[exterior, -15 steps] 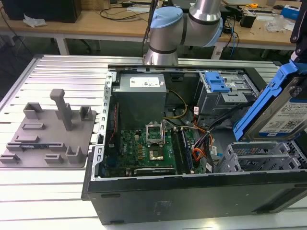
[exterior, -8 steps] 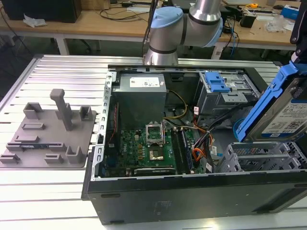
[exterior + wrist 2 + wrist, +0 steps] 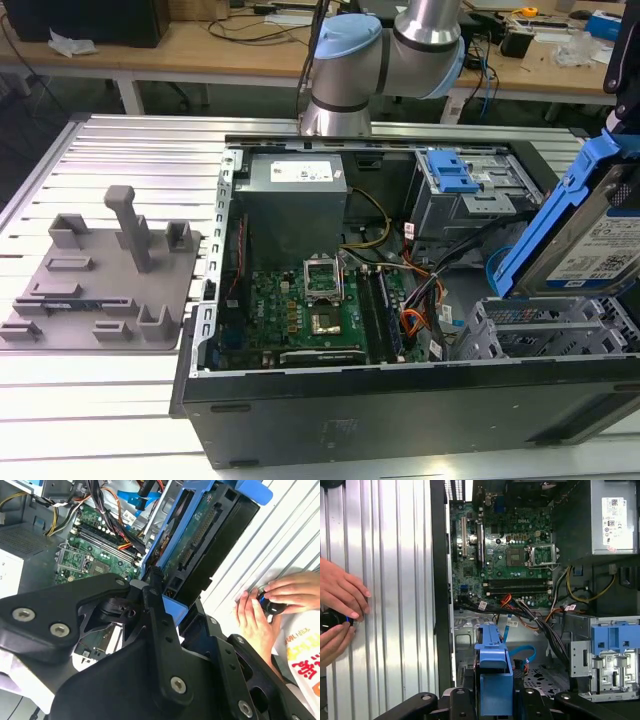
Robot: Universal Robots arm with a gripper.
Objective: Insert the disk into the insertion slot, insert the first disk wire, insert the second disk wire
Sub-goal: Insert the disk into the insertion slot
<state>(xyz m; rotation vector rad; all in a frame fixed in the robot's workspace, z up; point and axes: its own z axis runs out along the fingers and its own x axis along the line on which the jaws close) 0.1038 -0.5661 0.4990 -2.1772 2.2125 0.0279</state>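
My gripper (image 3: 495, 706) is shut on the disk (image 3: 598, 238), a silver drive with a white label in a bright blue carrier (image 3: 494, 680). In the exterior view the disk hangs steeply tilted at the right end of the open computer case (image 3: 300, 400), just above the insertion slot (image 3: 545, 330), a low grey perforated metal cage. The disk's lower edge is close over the cage top and stands outside the bay. In the second wrist view the black finger links clamp the carrier (image 3: 165, 555) from both sides.
A taller grey bay with a blue latch (image 3: 452, 172) stands behind the cage. Orange and blue cables (image 3: 520, 652) run past the motherboard (image 3: 310, 300) and power supply (image 3: 295, 195). A person's hands (image 3: 337, 612) hold a small black object on the slatted table. A grey fixture plate (image 3: 100, 285) lies at the exterior view's left.
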